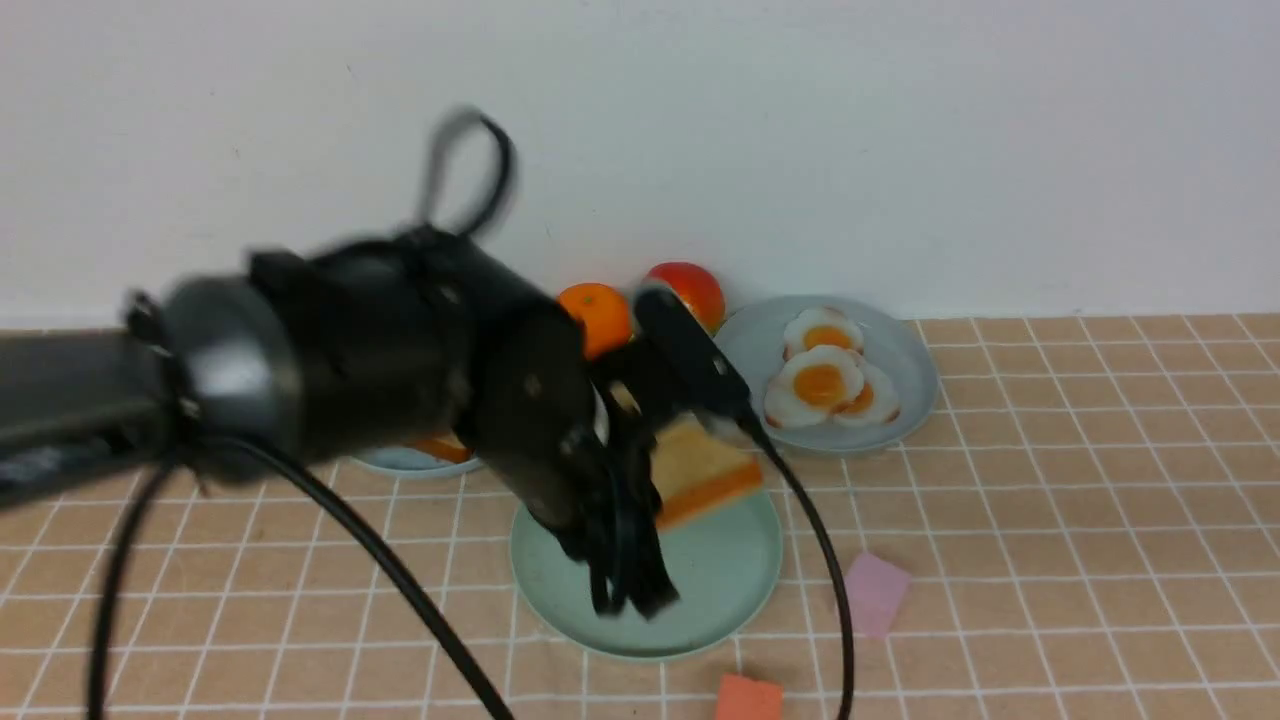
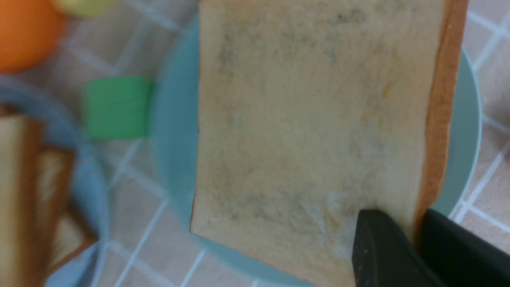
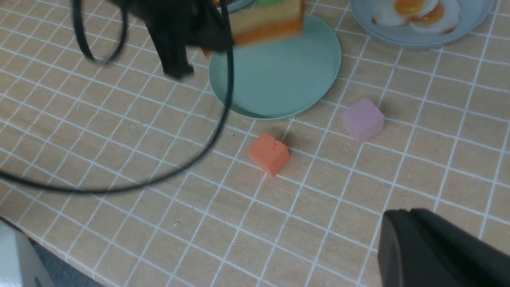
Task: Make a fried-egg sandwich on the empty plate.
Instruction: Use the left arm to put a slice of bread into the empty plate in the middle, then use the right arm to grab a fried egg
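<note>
Jaws of the left gripper (image 2: 414, 239) pinched 1 corner of a toast slice (image 2: 310, 131), which hung tilted over the mint-green plate (image 1: 720, 580) directly beneath them; whether bread touched plate could not be told. Beyond and to the right of those jaws, 3 fried eggs (image 1: 822, 385) lay on a grey-blue plate (image 1: 905, 370). To their left, more toast (image 2: 24, 191) sat on a second grey-blue plate (image 1: 400, 462). Jaws of the right gripper (image 3: 410, 223) looked pressed together and empty, well apart from the mint-green plate, with an orange block (image 3: 268, 153) and a pink block (image 3: 362, 119) lying between.
</note>
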Motion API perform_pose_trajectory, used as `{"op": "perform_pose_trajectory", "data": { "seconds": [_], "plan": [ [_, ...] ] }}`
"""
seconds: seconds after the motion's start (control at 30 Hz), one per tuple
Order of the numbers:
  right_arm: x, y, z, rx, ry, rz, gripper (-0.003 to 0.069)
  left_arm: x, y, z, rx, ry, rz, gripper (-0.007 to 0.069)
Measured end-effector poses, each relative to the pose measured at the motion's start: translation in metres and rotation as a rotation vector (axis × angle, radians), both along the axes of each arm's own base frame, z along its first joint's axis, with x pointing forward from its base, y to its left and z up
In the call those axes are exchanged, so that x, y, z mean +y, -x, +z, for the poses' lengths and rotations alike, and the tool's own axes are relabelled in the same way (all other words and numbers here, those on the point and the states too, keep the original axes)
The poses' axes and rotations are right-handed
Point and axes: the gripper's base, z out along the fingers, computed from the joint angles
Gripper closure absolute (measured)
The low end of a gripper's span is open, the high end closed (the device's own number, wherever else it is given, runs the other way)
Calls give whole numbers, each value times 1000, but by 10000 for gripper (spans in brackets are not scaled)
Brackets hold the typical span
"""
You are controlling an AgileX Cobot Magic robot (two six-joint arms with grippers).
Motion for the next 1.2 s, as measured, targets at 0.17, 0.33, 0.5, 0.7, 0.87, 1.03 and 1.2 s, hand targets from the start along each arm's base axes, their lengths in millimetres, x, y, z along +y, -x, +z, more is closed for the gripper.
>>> {"op": "perform_pose_trajectory", "data": {
  "seconds": [0.17,0.33,0.5,0.7,0.87,1.03,1.2],
  "plan": [
    [1,1,-1,12,-2,7,627,-9,-9,-28,-18,-35,-9,538],
    [1,3,-2,36,2,19,620,-9,-13,-38,-24,-72,-6,538],
    [1,4,-4,65,-3,15,585,-8,-13,-38,-29,-75,-6,510],
    [0,4,-4,90,-19,-17,459,-8,-12,-37,-8,-51,36,301],
    [1,-13,-5,86,-18,-50,321,-10,4,-6,9,39,100,144],
    [8,-66,-20,159,-16,-99,298,-5,46,78,-45,265,159,311],
    [15,-128,-47,221,-22,-164,298,39,95,143,-135,533,219,624]
  ]
}}
